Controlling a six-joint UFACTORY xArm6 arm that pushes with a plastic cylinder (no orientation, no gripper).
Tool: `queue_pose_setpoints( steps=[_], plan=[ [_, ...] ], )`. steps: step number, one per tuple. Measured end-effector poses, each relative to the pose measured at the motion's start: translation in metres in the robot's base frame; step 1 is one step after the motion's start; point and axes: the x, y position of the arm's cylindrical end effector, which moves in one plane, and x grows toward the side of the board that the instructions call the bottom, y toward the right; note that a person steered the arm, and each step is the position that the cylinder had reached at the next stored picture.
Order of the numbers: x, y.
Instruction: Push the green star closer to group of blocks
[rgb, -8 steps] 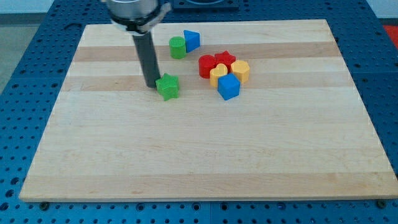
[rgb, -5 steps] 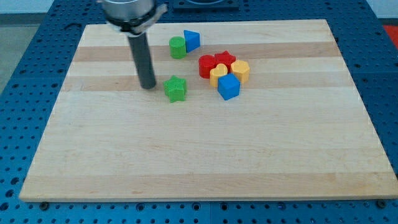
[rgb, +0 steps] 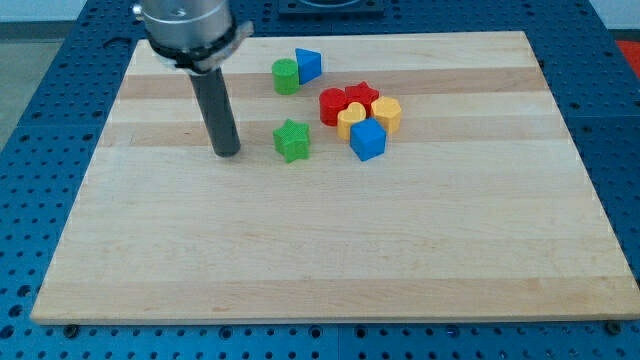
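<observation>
Since rod backed off toward 7 to 8 o'clock, my tip (rgb: 227, 153) clear of green star (rgb: 292, 140), which slid nearer cluster by blue cube (rgb: 367, 139); gap remains.

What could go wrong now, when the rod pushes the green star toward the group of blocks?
My tip stands apart from the green star, on the view's left. An off-centre push may turn the star away. A long push could knock the blue cube and scatter the cluster.
</observation>
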Motion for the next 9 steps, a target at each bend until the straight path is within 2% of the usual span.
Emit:
queue_pose_setpoints(
  steps=[1, 2, 5, 9],
  plan=[
    [-0.032, 0.008],
    [-0.029, 0.034],
    [0.025, 0.080],
    [0.048, 0.073]
  ],
)
